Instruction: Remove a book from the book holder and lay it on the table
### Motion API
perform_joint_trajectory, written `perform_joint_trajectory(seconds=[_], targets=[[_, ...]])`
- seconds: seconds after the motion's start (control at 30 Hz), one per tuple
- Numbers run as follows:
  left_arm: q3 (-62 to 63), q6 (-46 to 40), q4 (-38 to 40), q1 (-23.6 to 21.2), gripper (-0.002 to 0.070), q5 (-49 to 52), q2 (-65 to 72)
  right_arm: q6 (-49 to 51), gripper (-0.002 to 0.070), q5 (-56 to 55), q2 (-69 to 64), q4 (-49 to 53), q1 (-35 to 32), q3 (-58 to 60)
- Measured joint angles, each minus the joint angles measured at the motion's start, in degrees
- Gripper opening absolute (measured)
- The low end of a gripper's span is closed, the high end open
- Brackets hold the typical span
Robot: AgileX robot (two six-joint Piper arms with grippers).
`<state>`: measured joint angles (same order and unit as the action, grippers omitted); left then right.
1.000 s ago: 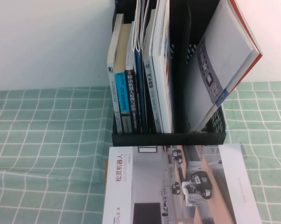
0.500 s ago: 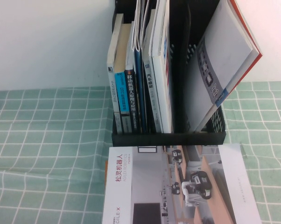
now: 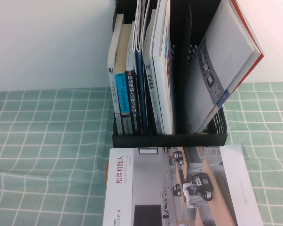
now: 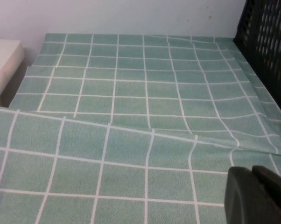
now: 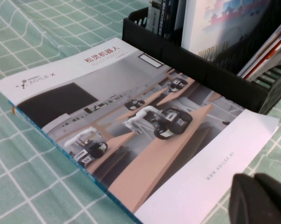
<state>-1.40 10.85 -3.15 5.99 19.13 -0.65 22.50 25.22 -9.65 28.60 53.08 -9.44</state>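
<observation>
The book (image 3: 179, 188), a glossy booklet with a white-grey cover, "AGILEX" and robot photos, lies flat on the table (image 3: 47, 141) right in front of the book holder (image 3: 169, 140). It fills the right wrist view (image 5: 145, 116), with the black holder (image 5: 196, 60) behind it. My right gripper (image 5: 252, 179) is shut and empty, held well above the table, short of the book's white margin corner. My left gripper (image 4: 250, 172) is shut and empty over bare green cloth, with the holder's perforated wall (image 4: 271, 42) off to one side. Neither gripper shows in the high view.
Several upright books (image 3: 141, 84) fill the holder's left slots. A grey-covered book with an orange-red edge (image 3: 226, 61) leans out of the right slot. The white wall is behind. A pale low block (image 4: 3, 60) sits at the cloth's far edge. The cloth is wrinkled.
A small dark bit at the lower left corner of the high view has slipped out of the frame. The book and the holder have not moved.
</observation>
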Motion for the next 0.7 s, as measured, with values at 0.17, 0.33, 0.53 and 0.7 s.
perform_joint_trajectory(seconds=[0.17,0.33,0.53,0.7], targets=[[0.0,0.0,0.32,0.0,-0.0002,0.11,0.0,0.0,-0.0002,0.0,0.0,0.0,0.0,0.0],[0.0,0.04,0.46,0.0,-0.0002,0.19,0.0,0.0,-0.0002,0.0,0.0,0.0,0.0,0.0],[0.0,0.04,0.45,0.0,-0.0002,0.19,0.0,0.0,-0.0002,0.0,0.0,0.0,0.0,0.0],[0.0,0.14,0.45,0.0,-0.0003,0.19,0.0,0.0,-0.0002,0.0,0.0,0.0,0.0,0.0]])
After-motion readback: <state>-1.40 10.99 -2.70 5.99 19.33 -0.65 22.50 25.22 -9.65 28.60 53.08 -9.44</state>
